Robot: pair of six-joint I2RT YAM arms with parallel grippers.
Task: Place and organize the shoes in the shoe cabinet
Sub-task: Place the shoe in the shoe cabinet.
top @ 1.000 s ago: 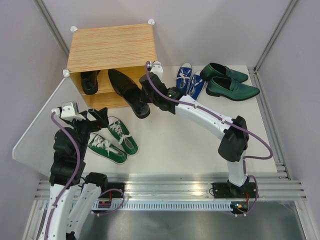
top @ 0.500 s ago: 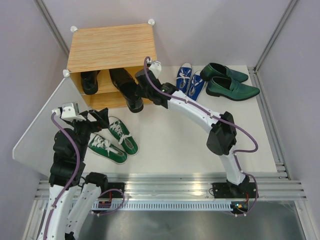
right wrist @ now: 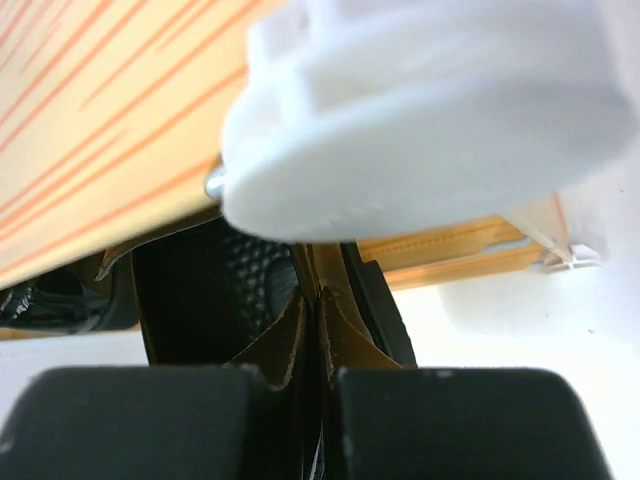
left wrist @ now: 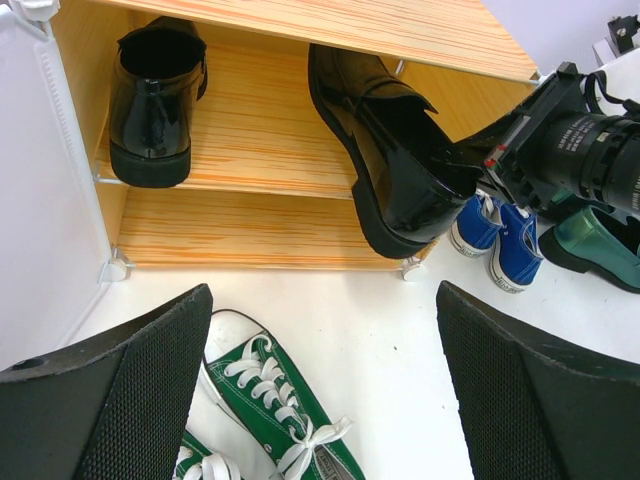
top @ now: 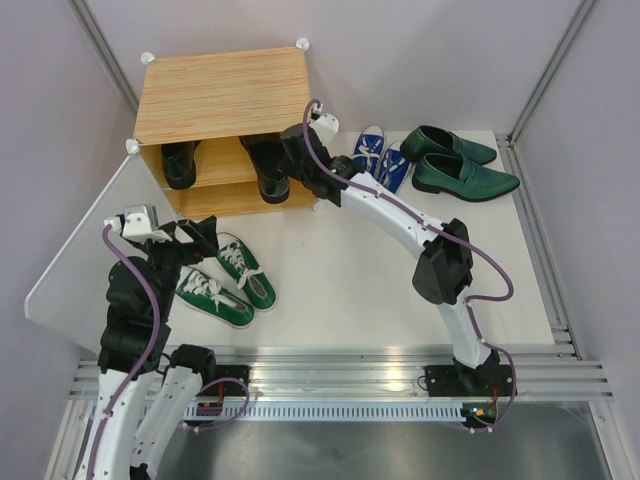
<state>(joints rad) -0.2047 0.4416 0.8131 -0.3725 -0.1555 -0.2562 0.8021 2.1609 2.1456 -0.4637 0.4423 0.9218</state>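
The wood-grain shoe cabinet (top: 222,95) stands at the back left, its frosted door (top: 85,250) swung open. One black boot (top: 181,163) stands on its upper shelf, also seen in the left wrist view (left wrist: 152,100). My right gripper (top: 290,160) is shut on the collar of the second black boot (top: 265,165), which lies partly on that shelf with its heel overhanging (left wrist: 395,150). The pinched collar shows in the right wrist view (right wrist: 310,330). My left gripper (left wrist: 320,400) is open and empty above the green sneakers (top: 228,280).
Blue sneakers (top: 380,160) and dark-green loafers (top: 455,160) sit on the table right of the cabinet. A white corner connector (right wrist: 420,110) fills the top of the right wrist view. Metal frame rails run along the table's sides.
My right arm has carried the black boot from above the table onto the cabinet's upper shelf, toe inward. The left arm has not moved.
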